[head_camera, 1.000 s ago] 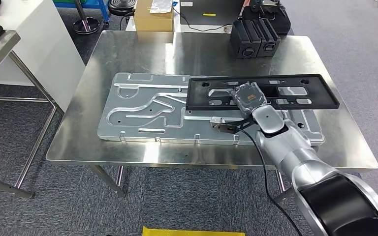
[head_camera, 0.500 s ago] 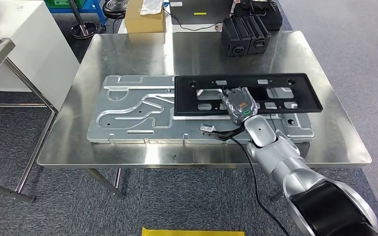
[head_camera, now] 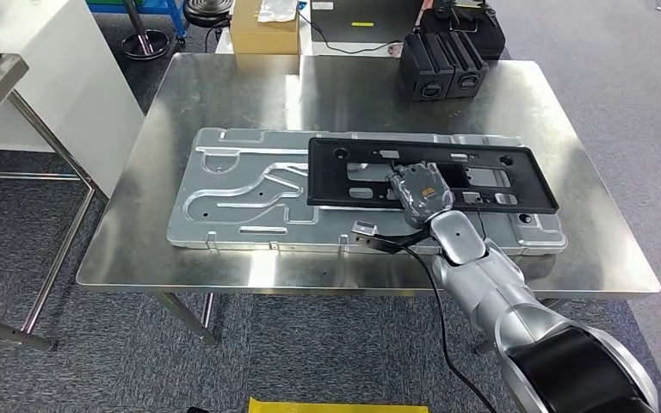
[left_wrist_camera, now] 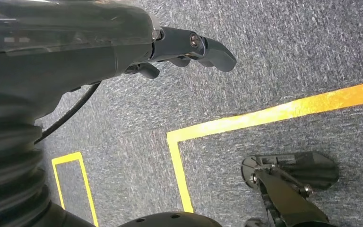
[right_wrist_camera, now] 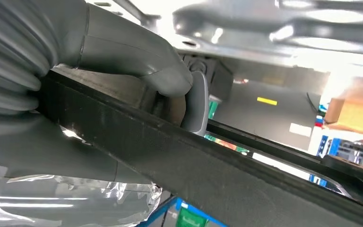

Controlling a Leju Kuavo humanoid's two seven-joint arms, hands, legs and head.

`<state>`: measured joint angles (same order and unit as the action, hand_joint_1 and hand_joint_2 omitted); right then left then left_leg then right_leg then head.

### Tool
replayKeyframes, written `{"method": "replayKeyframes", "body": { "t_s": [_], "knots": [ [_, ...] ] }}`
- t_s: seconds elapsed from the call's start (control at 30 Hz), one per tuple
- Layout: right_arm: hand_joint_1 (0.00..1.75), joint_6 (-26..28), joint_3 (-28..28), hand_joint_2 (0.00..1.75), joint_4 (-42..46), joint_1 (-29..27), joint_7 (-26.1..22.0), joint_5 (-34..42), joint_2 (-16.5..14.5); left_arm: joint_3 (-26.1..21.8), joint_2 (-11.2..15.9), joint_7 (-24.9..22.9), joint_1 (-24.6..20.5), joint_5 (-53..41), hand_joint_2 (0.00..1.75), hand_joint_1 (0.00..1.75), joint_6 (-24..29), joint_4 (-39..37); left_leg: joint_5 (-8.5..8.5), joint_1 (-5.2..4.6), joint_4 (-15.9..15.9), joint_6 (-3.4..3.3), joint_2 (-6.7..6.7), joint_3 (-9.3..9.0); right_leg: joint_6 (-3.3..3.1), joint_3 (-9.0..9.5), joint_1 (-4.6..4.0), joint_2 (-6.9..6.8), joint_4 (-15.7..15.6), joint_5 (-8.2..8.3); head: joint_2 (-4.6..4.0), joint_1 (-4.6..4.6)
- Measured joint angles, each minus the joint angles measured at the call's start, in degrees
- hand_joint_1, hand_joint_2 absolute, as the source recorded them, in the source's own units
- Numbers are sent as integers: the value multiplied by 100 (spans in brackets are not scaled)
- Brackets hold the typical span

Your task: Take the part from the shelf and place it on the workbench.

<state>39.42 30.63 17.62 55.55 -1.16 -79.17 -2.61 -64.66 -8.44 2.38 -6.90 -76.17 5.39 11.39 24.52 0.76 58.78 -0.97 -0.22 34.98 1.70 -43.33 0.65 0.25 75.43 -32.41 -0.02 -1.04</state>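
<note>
one right hand (head_camera: 420, 193) fingers (right_wrist_camera: 137, 56) clamp black part (head_camera: 430, 172), near edge, over workbench (head_camera: 224, 95).

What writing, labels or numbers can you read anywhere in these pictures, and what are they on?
No text is legible.
Orange label on the back of the right hand, which grips the black frame part: too small to read.
Yellow strip on the dark case beyond the workbench: no readable text.
White sticker near it: blurred.
White and yellow patches in the right wrist view: blurred.
Yellow floor tape lines: markings, no words.
</note>
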Motion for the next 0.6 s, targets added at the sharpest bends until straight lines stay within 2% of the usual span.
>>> {"method": "replayKeyframes", "body": {
  "t_s": [0.03,0.07,0.1,0.17,0.2,0.23,0.3,0.33,0.4,0.47,0.5,0.53,0.57,0.6],
  "knots": [
    [175,-1,-21,175,-10,-13,-14,0,8,2,1,1,-3,-1,175,0,-1,0,2,0,2,1,-3,-4,-5,14,4,-1,-54,99,0,-1],
    [175,-1,-44,175,-16,-18,-28,1,16,4,0,2,-4,-2,175,0,-1,0,5,0,3,6,-7,-12,-19,132,6,-2,-316,285,0,-2],
    [175,0,-67,175,-19,-15,-46,4,23,8,-1,5,-5,-3,175,0,-2,0,11,-1,4,15,-10,-20,-42,329,5,-5,-734,507,0,-2],
    [175,-2,-113,175,-20,1,-86,17,40,17,-1,22,-8,-3,175,0,-7,0,21,-15,7,51,-10,-21,-88,662,-23,-8,-1437,766,0,1],
    [175,-4,-132,175,-23,3,-104,23,45,21,-1,37,-8,-3,175,0,-9,0,23,-21,6,76,-9,-17,-106,733,-40,-6,-1602,797,0,4],
    [175,-9,-151,175,-28,-1,-123,26,50,24,0,57,-8,-3,175,0,-10,0,19,-24,-2,103,-8,-15,-121,741,-57,-1,-1635,781,0,6],
    [175,-25,-178,175,-44,-14,-154,27,60,28,9,103,-6,-3,175,0,-9,0,31,-23,-5,164,-8,-20,-172,753,-40,0,-1675,803,0,6],
    [175,-34,-187,175,-54,-18,-162,27,67,29,20,126,1,-3,175,0,-6,0,91,-23,64,190,-7,5,-212,769,-25,-6,-1701,816,0,9],
    [175,-48,-203,175,-70,-36,-163,30,74,32,52,168,25,-2,175,0,4,0,376,-18,535,228,-5,203,-277,797,-3,-15,-1741,832,0,29],
    [175,-56,-215,175,-95,-97,-162,33,75,32,87,197,52,-2,175,0,11,0,713,-14,1292,255,-5,544,-306,800,-9,-12,-1738,826,0,44],
    [175,-63,-220,175,-112,-145,-162,36,77,32,108,206,69,-3,175,0,11,0,775,-13,1541,265,-5,663,-309,801,-13,-9,-1731,821,0,44],
    [175,-69,-223,175,-128,-194,-163,39,77,32,132,213,89,-4,175,0,11,0,726,-11,1579,270,-4,687,-308,802,-14,-3,-1721,814,0,44],
    [175,-75,-228,175,-140,-239,-162,48,78,32,157,220,109,-7,175,0,11,0,571,-10,1381,268,-3,596,-302,804,-14,4,-1705,804,0,45],
    [175,-78,-237,175,-150,-275,-162,60,79,33,181,230,126,-11,175,0,14,0,357,-8,1004,258,-2,419,-291,805,-13,11,-1684,789,0,45]
  ]
}}
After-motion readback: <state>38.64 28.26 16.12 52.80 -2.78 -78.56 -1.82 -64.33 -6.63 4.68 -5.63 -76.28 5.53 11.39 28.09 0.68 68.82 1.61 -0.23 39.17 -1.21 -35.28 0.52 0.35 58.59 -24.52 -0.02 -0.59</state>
